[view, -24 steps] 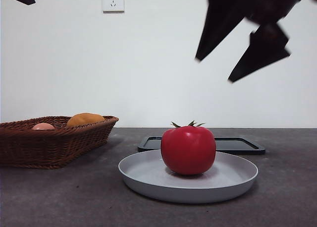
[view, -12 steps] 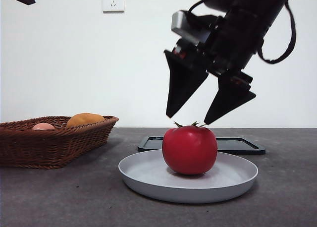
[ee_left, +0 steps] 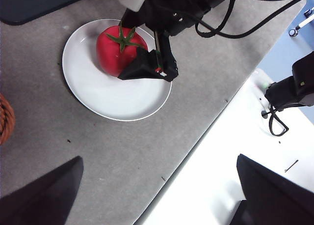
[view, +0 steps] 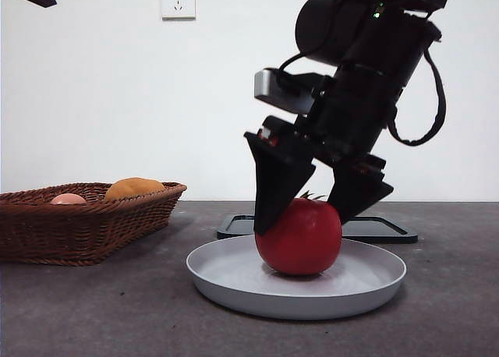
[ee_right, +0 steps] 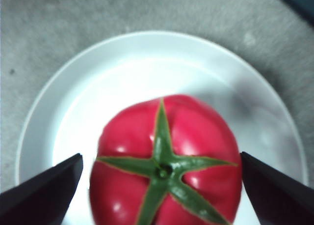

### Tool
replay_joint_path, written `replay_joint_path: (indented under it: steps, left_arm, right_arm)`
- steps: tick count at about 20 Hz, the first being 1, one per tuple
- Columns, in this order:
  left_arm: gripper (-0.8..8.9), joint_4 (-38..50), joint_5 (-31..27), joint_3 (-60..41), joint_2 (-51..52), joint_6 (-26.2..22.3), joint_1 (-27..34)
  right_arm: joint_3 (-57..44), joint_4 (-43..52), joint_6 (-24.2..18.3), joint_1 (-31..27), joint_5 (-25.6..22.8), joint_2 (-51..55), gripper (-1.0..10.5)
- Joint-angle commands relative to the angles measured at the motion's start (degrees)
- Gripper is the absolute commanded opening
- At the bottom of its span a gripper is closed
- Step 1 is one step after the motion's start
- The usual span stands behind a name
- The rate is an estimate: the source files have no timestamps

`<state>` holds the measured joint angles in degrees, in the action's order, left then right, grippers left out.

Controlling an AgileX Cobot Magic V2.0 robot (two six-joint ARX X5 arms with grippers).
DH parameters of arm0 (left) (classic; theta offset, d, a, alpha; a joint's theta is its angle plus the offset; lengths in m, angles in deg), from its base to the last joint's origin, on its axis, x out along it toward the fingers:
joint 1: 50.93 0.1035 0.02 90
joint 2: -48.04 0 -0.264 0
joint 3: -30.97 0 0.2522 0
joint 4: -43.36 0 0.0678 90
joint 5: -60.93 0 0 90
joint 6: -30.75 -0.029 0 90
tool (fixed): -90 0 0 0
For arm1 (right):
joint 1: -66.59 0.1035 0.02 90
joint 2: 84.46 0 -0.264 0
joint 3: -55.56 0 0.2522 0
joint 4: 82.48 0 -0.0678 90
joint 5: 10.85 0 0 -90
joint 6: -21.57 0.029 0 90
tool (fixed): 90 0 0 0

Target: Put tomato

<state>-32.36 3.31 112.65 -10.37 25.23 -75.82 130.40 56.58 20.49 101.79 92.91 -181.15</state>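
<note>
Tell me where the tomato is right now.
In the front view, the tomato sits on the grey plate, right of the wicker basket. The right tool straddles it, open jaws on either side.

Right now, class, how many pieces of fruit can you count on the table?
3. The tomato sits on the grey plate, between the right gripper's open jaws. An orange fruit and a pink fruit lie in the basket, which may hide more.

Low front, two overhead wrists
</note>
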Motion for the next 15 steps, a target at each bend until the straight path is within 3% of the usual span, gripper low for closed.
replay_joint_path:
  steps: [1, 6, 15]
  left_arm:
    - [4.98, 0.26, 0.26, 1.22, -0.33, -1.09, -0.26]
    - [4.98, 0.26, 0.26, 1.22, -0.33, -1.09, -0.26]
    - [4.98, 0.26, 0.26, 1.22, -0.33, -1.09, -0.26]
  right_arm:
    - [0.87, 0.17, 0.7, 0.68, 0.04, -1.95, 4.7]
    - [0.87, 0.07, 0.7, 0.79, -0.15, -1.84, 2.7]
    - [11.74, -6.27, -1.31, -0.15, -0.74, -0.59, 2.7]
